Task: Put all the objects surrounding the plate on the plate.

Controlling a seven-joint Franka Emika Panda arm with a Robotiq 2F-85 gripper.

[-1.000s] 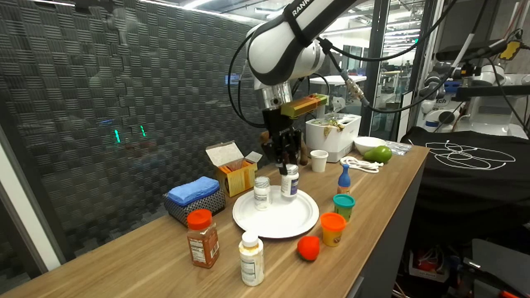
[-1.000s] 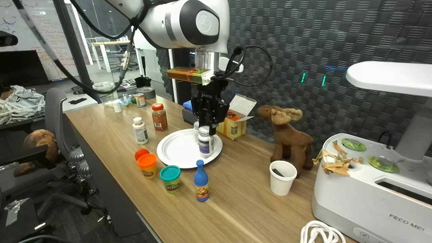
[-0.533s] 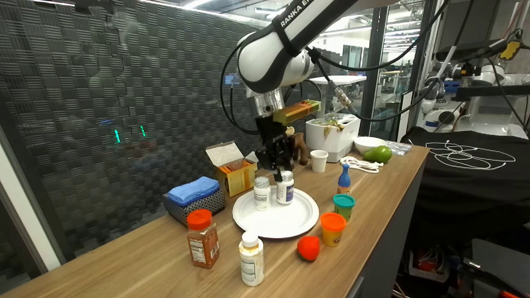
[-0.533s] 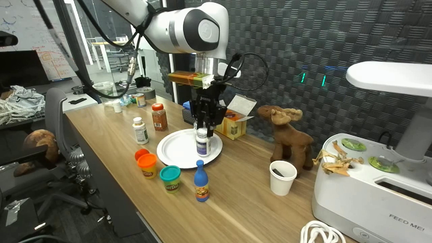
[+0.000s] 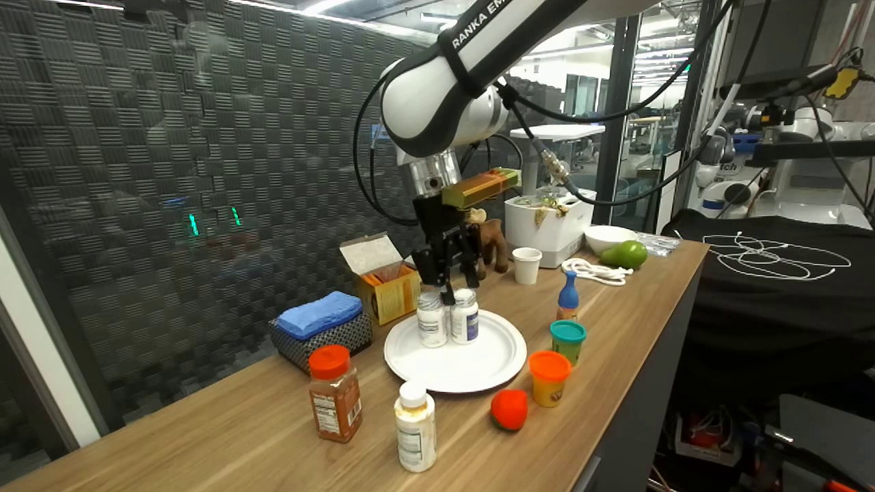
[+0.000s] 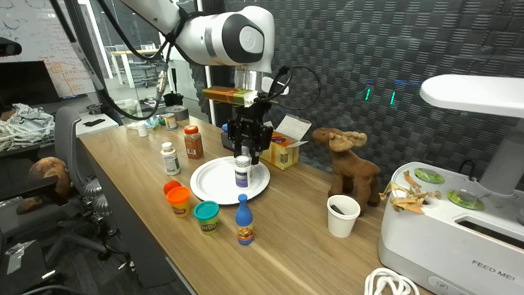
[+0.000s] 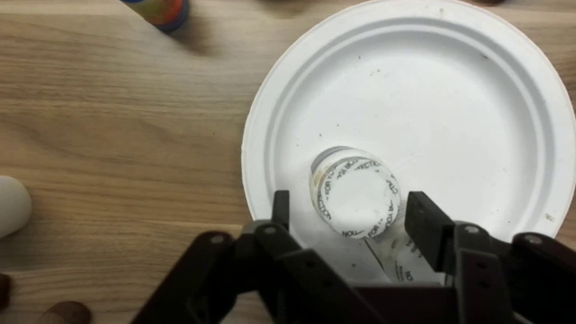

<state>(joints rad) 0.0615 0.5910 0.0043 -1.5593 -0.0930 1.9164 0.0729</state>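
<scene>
Right by the pincer (image 7: 348, 207), whose fingers are well parted and clasp nothing, a white pill bottle (image 5: 465, 322) stands upright on the plate (image 5: 465, 374); another pill bottle (image 5: 431, 329) stands just beside it, also near the pincer. Well apart from the pincer, on the desk (image 5: 225, 444) outside the plate, are a brown jar (image 5: 335, 406), a third pill bottle (image 5: 415, 437), an orange cup (image 5: 549, 383), a teal cup (image 5: 567, 342) and a small red ball (image 5: 509, 408).

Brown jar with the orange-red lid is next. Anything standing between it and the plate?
Nothing visible: in both exterior views, no object stands between the brown jar and the plate. The tall white bottle off the plate stands to one side of that path, the blue-topped box to the other.
</scene>
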